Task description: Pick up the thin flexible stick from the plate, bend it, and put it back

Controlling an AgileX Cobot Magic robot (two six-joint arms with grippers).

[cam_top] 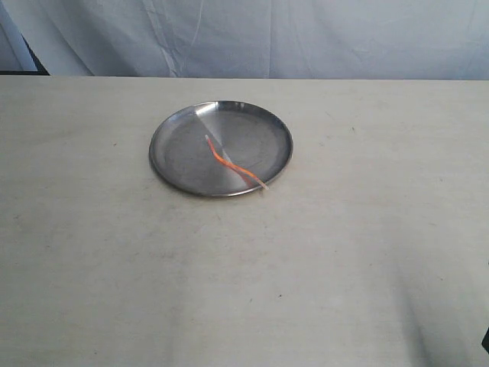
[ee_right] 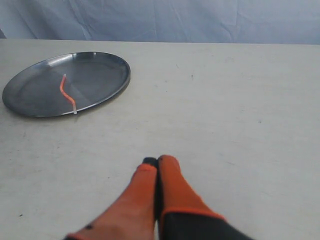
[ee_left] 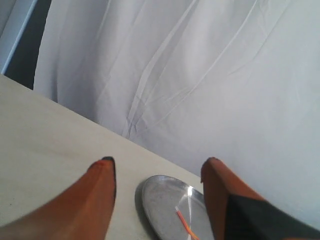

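The thin flexible stick [cam_top: 231,164] lies kinked in the round silver plate [cam_top: 177,153], its whitish lower end resting over the near rim. It also shows in the left wrist view as the stick [ee_left: 183,223] on the plate [ee_left: 157,200], and in the right wrist view as the stick [ee_right: 66,93] on the plate [ee_right: 100,70]. My left gripper [ee_left: 159,162] is open, away from the plate, with nothing between its orange fingers. My right gripper [ee_right: 155,161] is shut on nothing, high over the bare table, well off from the plate. Neither gripper appears in the exterior view.
A pale tabletop [cam_top: 306,267] carries only the plate. A white cloth backdrop [cam_top: 267,38] hangs behind the table's far edge.
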